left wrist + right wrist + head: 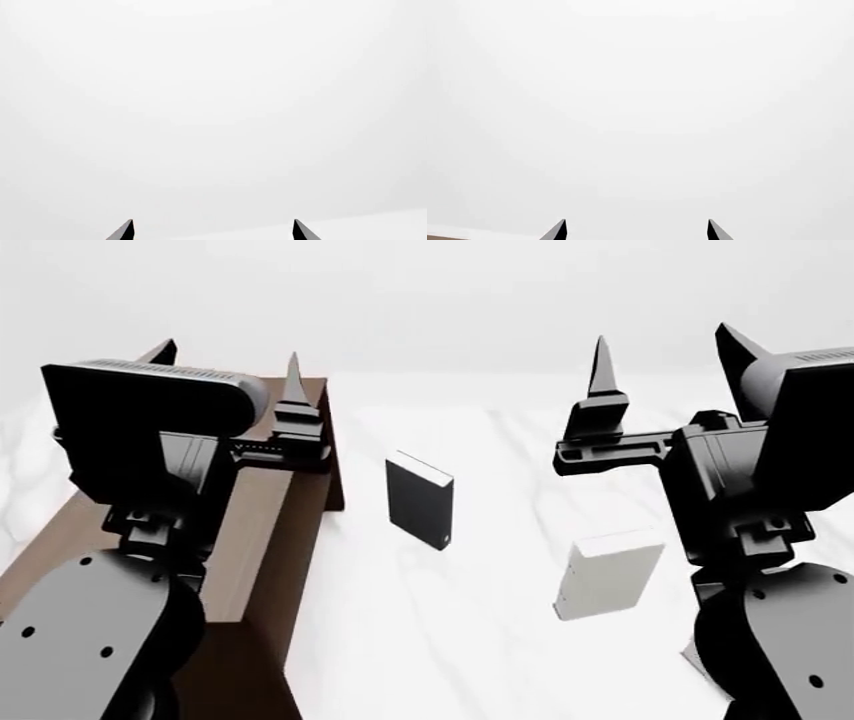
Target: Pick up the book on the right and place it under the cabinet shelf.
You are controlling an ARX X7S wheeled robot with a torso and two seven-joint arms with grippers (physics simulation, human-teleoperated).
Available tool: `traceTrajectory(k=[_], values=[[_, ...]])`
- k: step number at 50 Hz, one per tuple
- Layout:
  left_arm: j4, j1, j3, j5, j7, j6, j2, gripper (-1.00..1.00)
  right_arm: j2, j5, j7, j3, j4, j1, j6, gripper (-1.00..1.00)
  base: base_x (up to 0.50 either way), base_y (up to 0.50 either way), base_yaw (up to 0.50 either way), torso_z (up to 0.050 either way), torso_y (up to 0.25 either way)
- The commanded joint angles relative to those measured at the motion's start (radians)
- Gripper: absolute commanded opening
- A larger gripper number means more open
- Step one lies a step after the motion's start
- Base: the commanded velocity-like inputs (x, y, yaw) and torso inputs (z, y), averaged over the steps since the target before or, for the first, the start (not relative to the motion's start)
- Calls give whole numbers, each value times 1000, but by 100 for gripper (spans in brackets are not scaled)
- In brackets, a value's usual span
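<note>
In the head view only a pale grey sliver of the book [693,662] shows at the lower right; my right arm hides the rest. The dark brown cabinet shelf [274,540] runs along the left side, under my left arm. My left gripper [224,360] is raised above the cabinet, open and empty. My right gripper [663,345] is raised over the right half of the table, also open and empty. Both wrist views show only spread fingertips [129,229] [561,228] against blank white.
A black book [420,502] stands upright mid-table, just right of the cabinet. A chunkier off-white book [610,575] stands further right, close to my right arm. The white marble table [454,640] stretches between them.
</note>
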Motion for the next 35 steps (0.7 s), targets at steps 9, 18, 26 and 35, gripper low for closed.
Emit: traceTrajectory(k=[9,18,26,35], values=[[24,-11,-7,-16,-14,-25,-5,100,5,19,8,8,-17,12,32,100,221,0,0,0,1],[37,-9,-3,-21,-23,-34,-8,100,30,84,-31,69,-12,130,282,100,0,0,0,0,0],[28,6,0,-26,-24,-12,-6,100,316,940,553,127,234,422,371,100,0,0,0,0,0],[61,11,-12,-58,-19,-37,9,100,526,1207,670,-52,465,619,363,100,0,0,0,0,1]])
